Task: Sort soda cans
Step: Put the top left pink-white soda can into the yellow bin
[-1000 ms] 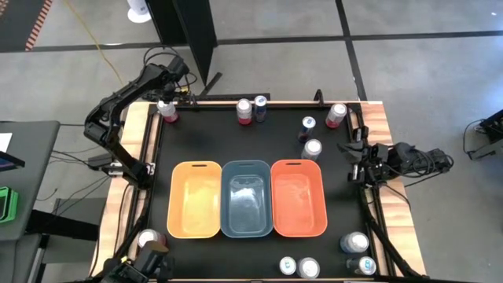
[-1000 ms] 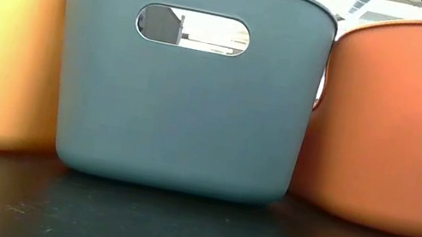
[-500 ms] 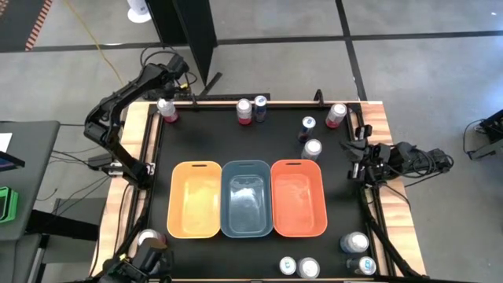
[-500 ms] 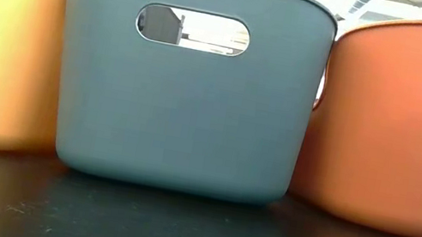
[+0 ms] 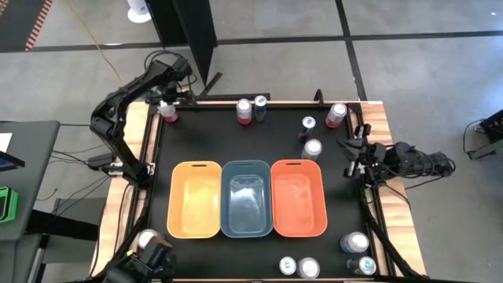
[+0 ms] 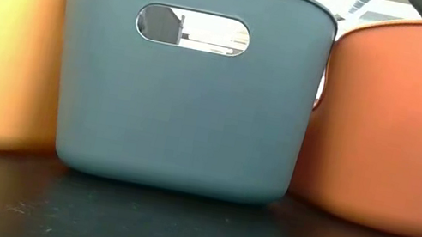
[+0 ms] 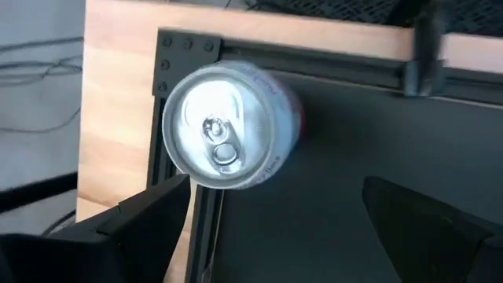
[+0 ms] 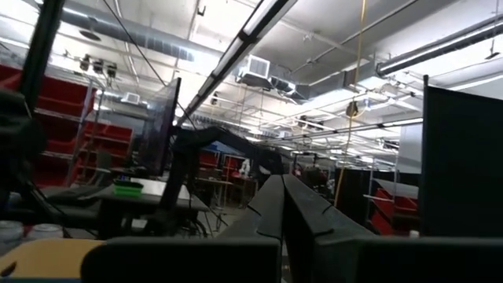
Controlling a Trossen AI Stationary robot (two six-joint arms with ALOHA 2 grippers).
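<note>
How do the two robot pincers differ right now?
The left pincer is open, hanging above a red soda can at the table's far left corner; the right pincer is shut, empty, waiting at the table's right edge. The left points down; the right points level. Both are dark and two-fingered.

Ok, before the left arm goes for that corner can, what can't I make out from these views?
- Low view: the blue bin and its orange neighbours fill the frame, hiding every can and most of both arms.
- Left wrist view: the can shows mostly its top; its body colour is barely visible.
- High view: can labels too small.
- Right wrist view: looks into the room, no table.
</note>
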